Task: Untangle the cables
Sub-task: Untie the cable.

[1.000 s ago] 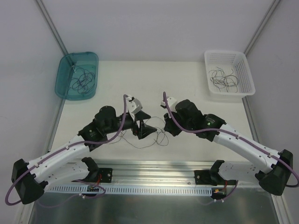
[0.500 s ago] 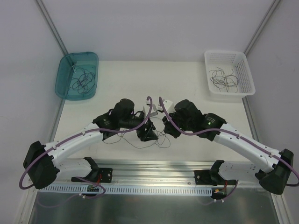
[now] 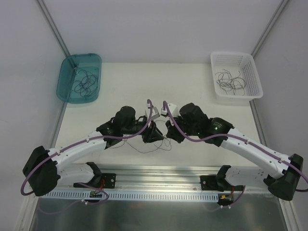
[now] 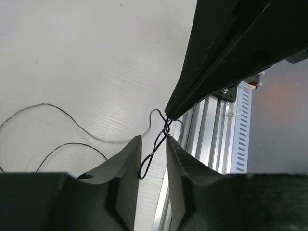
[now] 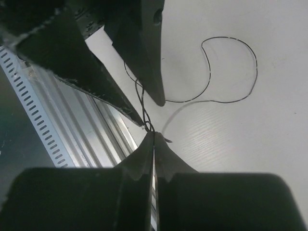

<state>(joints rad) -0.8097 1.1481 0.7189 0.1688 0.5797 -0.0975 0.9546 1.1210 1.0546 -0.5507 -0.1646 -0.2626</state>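
**A:** What's at the far left?

**B:** A teal bin (image 3: 61, 84) sits at the back left corner of the desk (image 3: 120, 86). A few dark, wiry cables (image 3: 85, 81) lie curled inside it.

**A:** And the middle?

**B:** The two arms meet tip to tip near the desk's front edge. The left gripper (image 4: 153, 139) has its fingers a narrow gap apart. A narrow loop of cable reaches into that gap, and I can't tell whether it touches either finger.

**A:** The right one?

**B:** The right gripper (image 5: 154, 134) has its fingers pressed together, pinching a twisted knot (image 5: 148, 126) of the cables at its very tip. More strands trail from the knot in loose loops (image 3: 144, 147) over the desk, on the near side of the grippers.

**A:** Far right?

**B:** A white basket (image 3: 256, 77) sits at the back right corner, with more dark cables lying in it.
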